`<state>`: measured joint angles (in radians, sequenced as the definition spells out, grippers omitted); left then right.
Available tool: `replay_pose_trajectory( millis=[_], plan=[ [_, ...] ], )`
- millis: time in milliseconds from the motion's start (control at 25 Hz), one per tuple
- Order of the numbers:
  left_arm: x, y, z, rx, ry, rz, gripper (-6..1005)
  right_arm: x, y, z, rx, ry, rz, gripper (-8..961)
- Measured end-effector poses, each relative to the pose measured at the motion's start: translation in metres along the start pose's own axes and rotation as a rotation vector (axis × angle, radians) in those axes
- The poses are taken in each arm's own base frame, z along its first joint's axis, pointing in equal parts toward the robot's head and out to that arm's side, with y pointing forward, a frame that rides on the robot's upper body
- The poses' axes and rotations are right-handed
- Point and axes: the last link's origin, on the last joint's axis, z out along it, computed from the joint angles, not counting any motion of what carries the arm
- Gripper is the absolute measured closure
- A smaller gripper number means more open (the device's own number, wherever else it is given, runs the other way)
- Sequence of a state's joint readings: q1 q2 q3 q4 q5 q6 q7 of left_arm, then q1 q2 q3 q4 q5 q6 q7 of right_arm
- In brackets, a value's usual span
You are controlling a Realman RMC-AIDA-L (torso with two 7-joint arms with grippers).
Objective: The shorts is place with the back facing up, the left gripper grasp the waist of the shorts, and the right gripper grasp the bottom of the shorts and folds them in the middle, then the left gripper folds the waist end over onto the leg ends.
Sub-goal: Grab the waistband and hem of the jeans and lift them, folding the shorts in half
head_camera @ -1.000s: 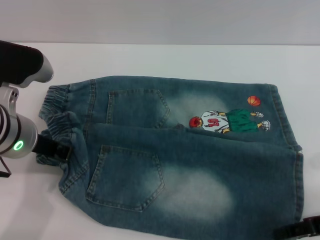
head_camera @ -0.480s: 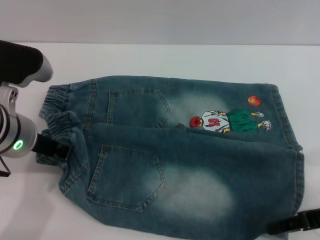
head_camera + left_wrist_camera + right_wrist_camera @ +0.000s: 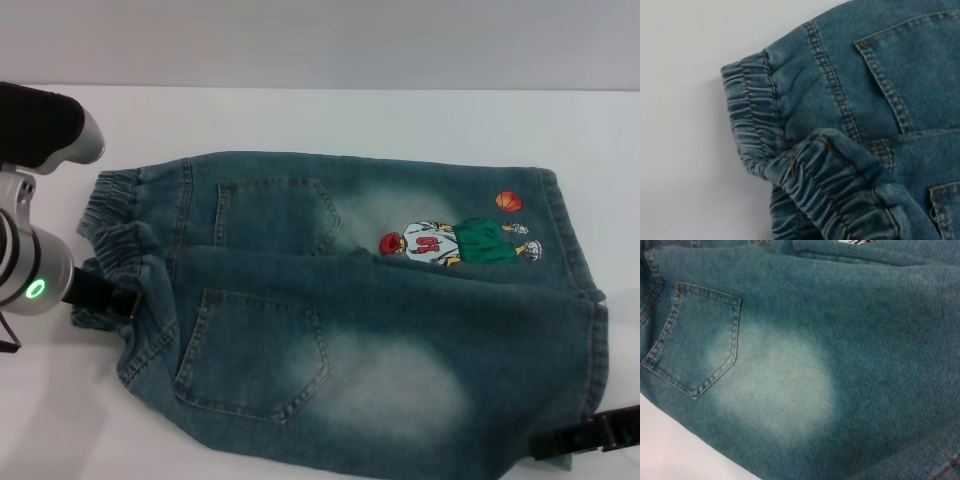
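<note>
The blue denim shorts lie back up on the white table, waist to the left and legs to the right. My left gripper is at the gathered waist, shut on the near part of the band, which is bunched and raised around it. The left wrist view shows the puckered waist folded over itself. The bottom of the shorts runs along the right side, near the cartoon print. My right gripper shows as a black bar at the near leg's hem corner. The right wrist view shows a back pocket.
The white table stretches behind and left of the shorts, ending at a grey wall. My left arm's silver cylinder with the green light and its black elbow stand over the table's left edge.
My right gripper has crept up and left, toward the near leg's hem corner. The left gripper has stayed still, but the shorts have shifted at that corner.
</note>
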<state>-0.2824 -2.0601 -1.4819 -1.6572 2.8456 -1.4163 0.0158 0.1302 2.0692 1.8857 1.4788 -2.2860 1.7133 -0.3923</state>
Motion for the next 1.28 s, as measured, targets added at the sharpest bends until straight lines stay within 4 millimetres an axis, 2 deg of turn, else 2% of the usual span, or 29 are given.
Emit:
replay_pose_trajectory(
  millis=[120,320,560,1200,1280],
  plan=[
    [0.001,0.0,0.0,0.001,0.004,0.003,875,0.0,0.0,0.001,0.003,0.005,-0.011,269],
    [0.001,0.0,0.001,0.001,0.0,0.003,871,0.0,-0.002,-0.003,0.025,-0.005,-0.045,345],
    [0.002,0.0,0.001,0.001,0.003,0.005,868,-0.003,0.001,-0.005,0.03,-0.007,-0.069,582],
    [0.005,0.001,0.001,-0.001,0.019,0.003,857,-0.011,0.007,-0.011,0.036,-0.048,-0.118,938],
    [0.005,0.001,0.0,-0.001,0.02,0.003,856,-0.012,0.007,-0.012,0.038,-0.055,-0.12,936]
  ],
)
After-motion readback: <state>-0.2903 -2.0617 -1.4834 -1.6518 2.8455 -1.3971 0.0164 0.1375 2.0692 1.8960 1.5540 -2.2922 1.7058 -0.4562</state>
